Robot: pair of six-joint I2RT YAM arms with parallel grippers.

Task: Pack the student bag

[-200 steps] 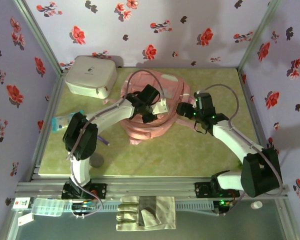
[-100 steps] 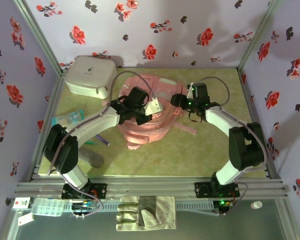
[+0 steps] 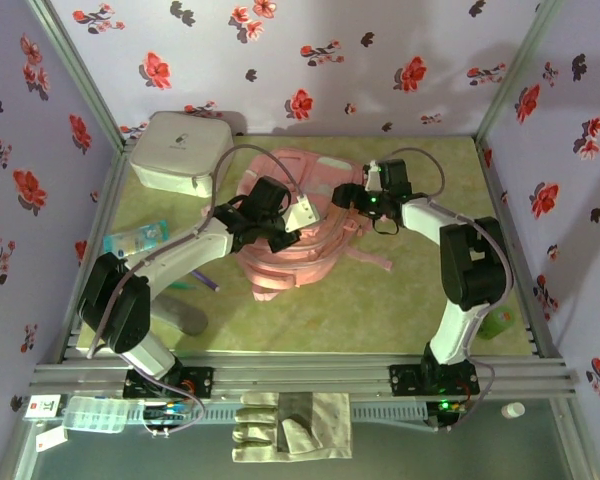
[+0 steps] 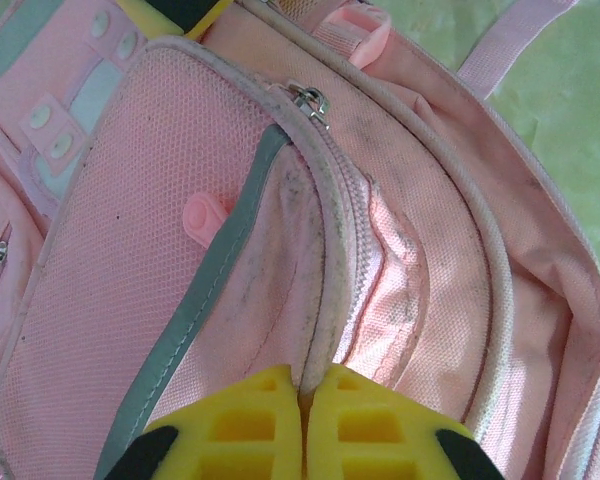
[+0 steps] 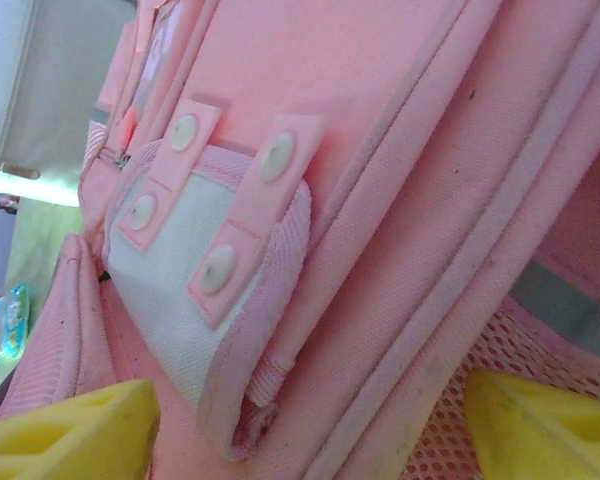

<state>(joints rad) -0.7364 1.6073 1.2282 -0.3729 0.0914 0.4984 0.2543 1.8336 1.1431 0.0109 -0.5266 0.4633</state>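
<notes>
The student bag (image 3: 302, 250) is a large pink backpack lying in the middle of the green table. My left gripper (image 3: 278, 216) rests on its middle. In the left wrist view its yellow fingers (image 4: 250, 420) are shut on a piped zip edge of the student bag (image 4: 150, 260), and a metal zip pull (image 4: 310, 98) sits further up that edge. My right gripper (image 3: 356, 196) is at the bag's upper right side. It (image 5: 305, 430) stands open, with the pink seams and a pale snap-tab pocket (image 5: 195, 250) of the bag between its wide-apart fingers.
A white-grey zip case (image 3: 180, 152) stands at the back left, close to the bag. A blue packet (image 3: 135, 240) and a purple pen (image 3: 206, 284) lie on the left. A green thing (image 3: 498, 323) lies near the right edge. Flowered walls close in three sides.
My right gripper has moved back and left, onto the bag's upper right side. The left gripper has shifted a little left, still shut on the bag's edge, and has risen a little.
</notes>
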